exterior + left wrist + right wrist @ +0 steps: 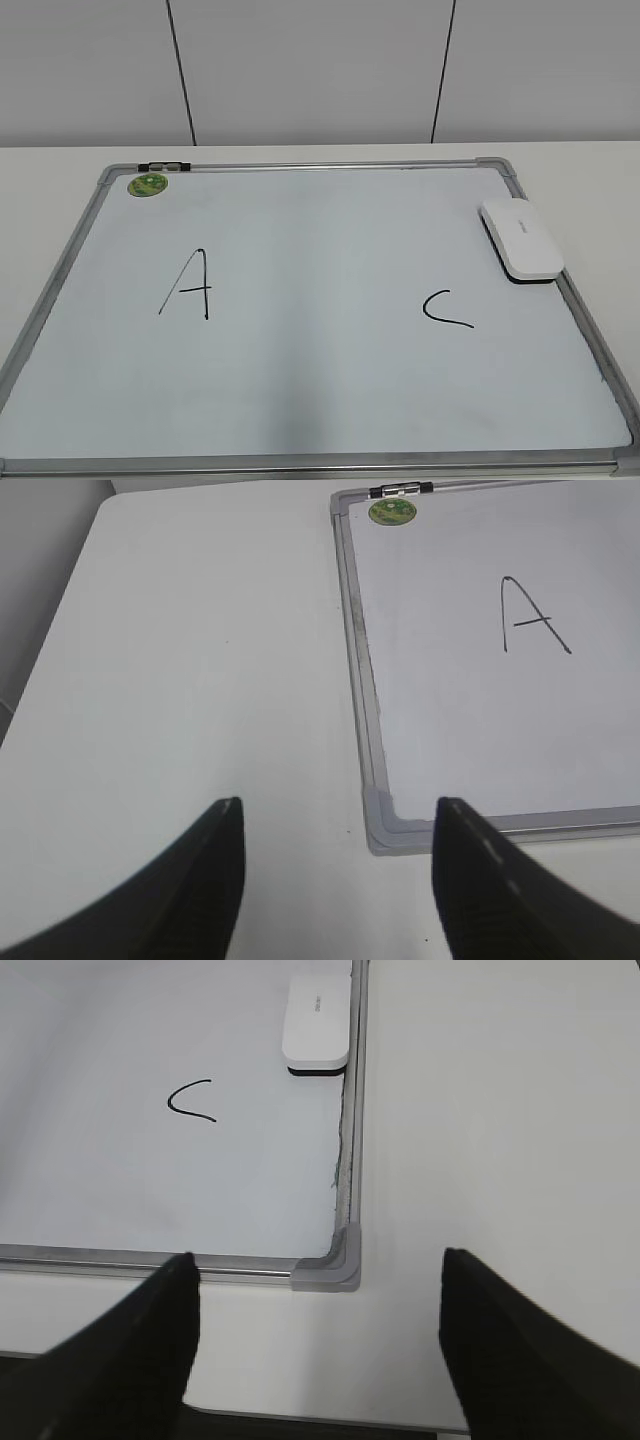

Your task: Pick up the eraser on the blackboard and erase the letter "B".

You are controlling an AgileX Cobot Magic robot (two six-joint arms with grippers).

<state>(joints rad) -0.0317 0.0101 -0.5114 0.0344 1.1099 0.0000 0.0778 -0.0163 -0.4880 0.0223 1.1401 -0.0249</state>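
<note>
The blackboard point(330, 400) is a white board with a silver frame, lying flat on the table. The white eraser point(520, 238) rests on its right edge; it also shows in the right wrist view point(317, 1020). A black "A" point(188, 285) and a black "C" point(446, 308) are on the board. No letter "B" shows; the space between them is blank. My left gripper point(335, 815) is open and empty over the table by the board's near left corner. My right gripper point(318, 1270) is open and empty by the near right corner. Neither gripper shows in the exterior view.
A small round green magnet point(148, 184) sits at the board's far left corner beside a metal clip point(163, 166). White table point(200, 680) surrounds the board. A grey panelled wall point(320, 70) stands behind. The table's front edge shows in the right wrist view point(320, 1420).
</note>
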